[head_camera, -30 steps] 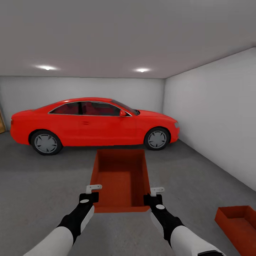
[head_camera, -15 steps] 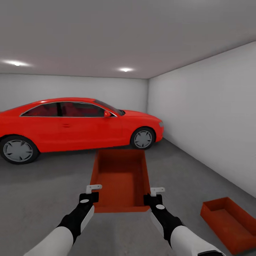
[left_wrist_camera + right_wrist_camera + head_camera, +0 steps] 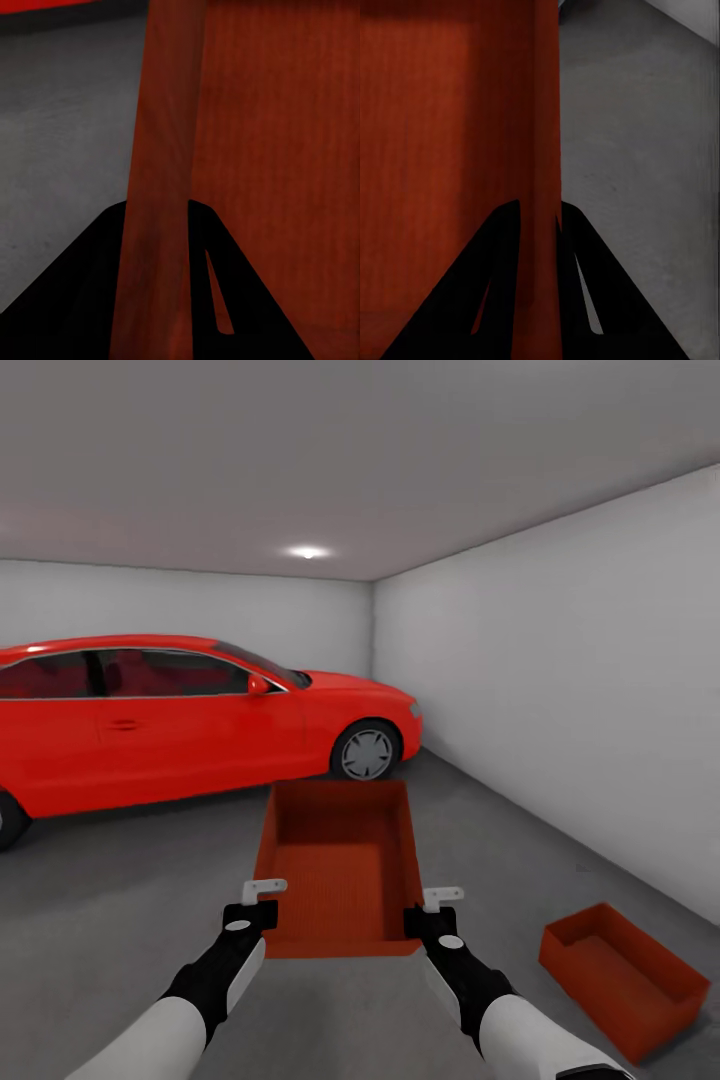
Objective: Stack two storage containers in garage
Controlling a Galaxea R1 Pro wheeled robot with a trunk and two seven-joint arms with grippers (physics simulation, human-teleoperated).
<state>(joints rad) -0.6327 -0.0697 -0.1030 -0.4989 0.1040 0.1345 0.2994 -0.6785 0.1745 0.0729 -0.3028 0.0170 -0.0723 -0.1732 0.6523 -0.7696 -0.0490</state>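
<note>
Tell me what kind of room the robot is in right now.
Most likely a garage: a red car is parked on a grey concrete floor, between bare grey walls.

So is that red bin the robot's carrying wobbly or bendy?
Probably stiff: the held bin keeps straight walls with the left gripper and right gripper pinching only its side rims. It looks empty, so likely light. It could tilt if one grip slips.

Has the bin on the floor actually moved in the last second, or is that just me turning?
No. The floor bin slid left in the head view, but the red car and wall corner slid left with it. The camera turned right; the bin itself stayed put.
</note>
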